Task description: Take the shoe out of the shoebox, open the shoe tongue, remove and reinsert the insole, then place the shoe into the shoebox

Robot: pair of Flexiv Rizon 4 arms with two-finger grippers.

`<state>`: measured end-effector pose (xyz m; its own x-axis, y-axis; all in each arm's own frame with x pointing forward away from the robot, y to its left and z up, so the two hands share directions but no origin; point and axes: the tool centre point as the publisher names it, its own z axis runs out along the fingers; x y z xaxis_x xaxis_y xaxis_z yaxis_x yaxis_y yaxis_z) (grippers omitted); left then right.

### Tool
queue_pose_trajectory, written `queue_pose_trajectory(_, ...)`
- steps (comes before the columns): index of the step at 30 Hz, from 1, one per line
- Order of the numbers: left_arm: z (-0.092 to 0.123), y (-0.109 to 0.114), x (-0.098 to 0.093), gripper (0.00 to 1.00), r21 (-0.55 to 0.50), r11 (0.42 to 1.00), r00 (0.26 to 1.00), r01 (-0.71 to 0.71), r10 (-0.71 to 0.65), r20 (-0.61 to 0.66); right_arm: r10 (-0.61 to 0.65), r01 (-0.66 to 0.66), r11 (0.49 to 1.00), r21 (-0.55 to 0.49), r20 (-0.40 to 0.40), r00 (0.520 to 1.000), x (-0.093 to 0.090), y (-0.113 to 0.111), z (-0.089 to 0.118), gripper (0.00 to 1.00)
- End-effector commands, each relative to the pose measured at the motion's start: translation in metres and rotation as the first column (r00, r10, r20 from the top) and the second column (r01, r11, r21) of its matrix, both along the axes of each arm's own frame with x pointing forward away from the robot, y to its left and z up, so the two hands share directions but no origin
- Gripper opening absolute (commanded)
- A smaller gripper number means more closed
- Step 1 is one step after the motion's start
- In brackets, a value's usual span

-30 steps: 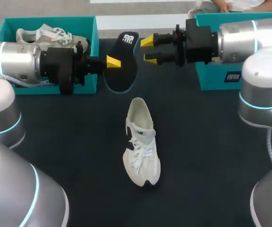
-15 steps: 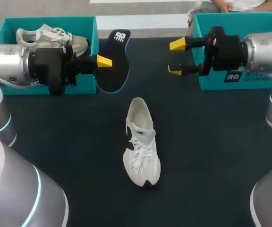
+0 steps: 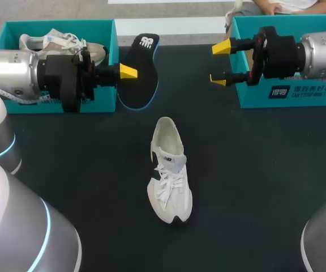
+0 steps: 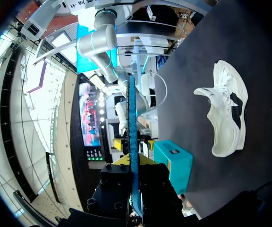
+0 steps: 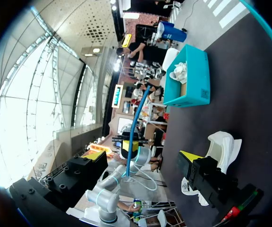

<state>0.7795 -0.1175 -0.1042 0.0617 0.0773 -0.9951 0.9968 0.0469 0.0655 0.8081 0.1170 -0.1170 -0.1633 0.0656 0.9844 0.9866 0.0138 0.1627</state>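
My left fingers are shut tight on the dark insole, next to the left shoebox. The white shoe lies on the dark surface, closer to me than the insole. It points straight toward me, heel end far. My left arm is nearer. My right fingers are wide open and hold nothing.

The left arm, coming in at 9 o'clock, and the right arm, at 3 o'clock, are brushed silver cylinders with black, ribbed wrist blocks. The left gripper and right gripper have black fingers with yellow wedge tips. The pale grey rounded joints at 7 and 5 o'clock have glowing cyan rings.
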Motion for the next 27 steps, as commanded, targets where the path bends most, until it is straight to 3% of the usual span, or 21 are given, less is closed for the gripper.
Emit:
queue_pose_trajectory(1,0.000,0.000,-0.001,0.00,0.001,1.000,1.000,0.000,0.000,0.001,-0.002,0.002,1.000,0.000,0.000,1.000,0.000,0.001,0.000,1.00)
queue_pose_trajectory(7,0.000,0.000,-0.001,0.00,0.001,1.000,1.000,0.000,0.000,0.001,-0.002,0.002,1.000,0.000,0.000,1.000,0.000,0.001,0.000,1.00)
queue_pose_trajectory(9,0.007,-0.005,-0.006,0.00,-0.058,0.998,0.959,0.034,-0.049,-0.280,-0.002,0.002,1.000,0.000,0.000,1.000,0.000,0.001,0.000,1.00)
queue_pose_trajectory(11,0.011,-0.008,-0.009,0.00,-0.037,0.998,0.915,0.047,-0.058,-0.399,-0.002,0.002,1.000,0.000,0.000,1.000,0.000,0.001,0.000,1.00)
queue_pose_trajectory(12,0.013,-0.010,-0.010,0.00,-0.013,0.998,0.857,0.066,-0.063,-0.512,-0.002,0.002,1.000,0.000,0.000,1.000,0.000,0.001,0.000,1.00)
queue_pose_trajectory(14,0.015,-0.010,-0.013,0.00,0.019,0.997,0.809,0.068,-0.044,-0.587,-0.002,0.002,1.000,0.000,0.000,1.000,0.000,0.001,0.000,1.00)
queue_pose_trajectory(19,0.017,-0.006,-0.012,0.00,0.055,0.994,0.587,0.090,-0.009,-0.810,-0.002,0.002,1.000,0.000,0.000,1.000,0.000,0.001,0.000,1.00)
queue_pose_trajectory(21,0.014,-0.004,-0.009,0.00,-0.028,0.996,0.457,0.080,-0.062,-0.888,-0.002,0.002,1.000,0.000,0.000,1.000,0.000,0.001,0.000,1.00)
queue_pose_trajectory(23,0.009,-0.003,-0.007,0.00,-0.028,0.995,0.392,0.094,-0.063,-0.918,-0.002,0.002,1.000,0.000,0.000,1.000,0.000,0.001,0.000,1.00)
queue_pose_trajectory(25,0.007,-0.003,-0.006,0.00,-0.096,0.991,0.283,0.098,-0.120,-0.951,-0.002,0.002,1.000,0.000,0.000,1.000,0.000,0.001,0.000,1.00)
queue_pose_trajectory(27,0.007,-0.002,-0.006,0.00,-0.120,0.988,0.260,0.098,-0.142,-0.955,-0.002,0.002,1.000,0.000,0.000,1.000,0.000,0.001,0.000,1.00)
